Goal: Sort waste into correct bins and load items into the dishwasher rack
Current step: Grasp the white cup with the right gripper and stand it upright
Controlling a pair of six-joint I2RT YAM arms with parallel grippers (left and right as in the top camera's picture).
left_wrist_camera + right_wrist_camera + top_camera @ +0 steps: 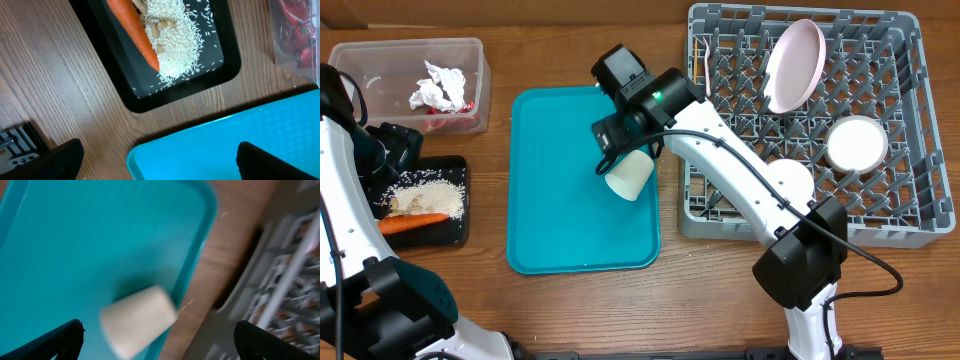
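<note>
At 8 o'clock in the left wrist view, a pale marking on a dark part (17, 150): too small to read.

On its side on the flat teal plastic tray (545, 235), close to the 3 o'clock edge: the small white cup (631, 176). Long axis from about 1 o'clock to 7 o'clock in the overhead view; which end is the mouth, hard to tell. Right gripper (625, 150) just over the 1 o'clock end, spread wide, holding nothing. In the blurred right wrist view, the cup between the two dark fingertips (65, 340), touching neither.

Left gripper (160, 155) also spread wide and empty, above the wooden table (55, 75) and the teal tray's rim, near the shallow black rectangular plastic tray (230, 70).

Inside the black tray: orange carrot stick (412, 222), long axis nearly 9 to 3 o'clock from overhead, thin tip toward 3 o'clock, touching white rice grains (432, 190) and beige nuts (160, 27).

At 10 o'clock of the table: deep clear plastic tub (360, 52) with crumpled white tissue (440, 85) and small red shiny wrapper (470, 105).

At 2 o'clock: large square grey plastic grid rack (910, 225). Inside, round pale pink plate (793, 65) standing on edge, leaning, at 11 o'clock; two small white bowls, one (857, 143) near the middle, one (790, 180) at 7 o'clock.
</note>
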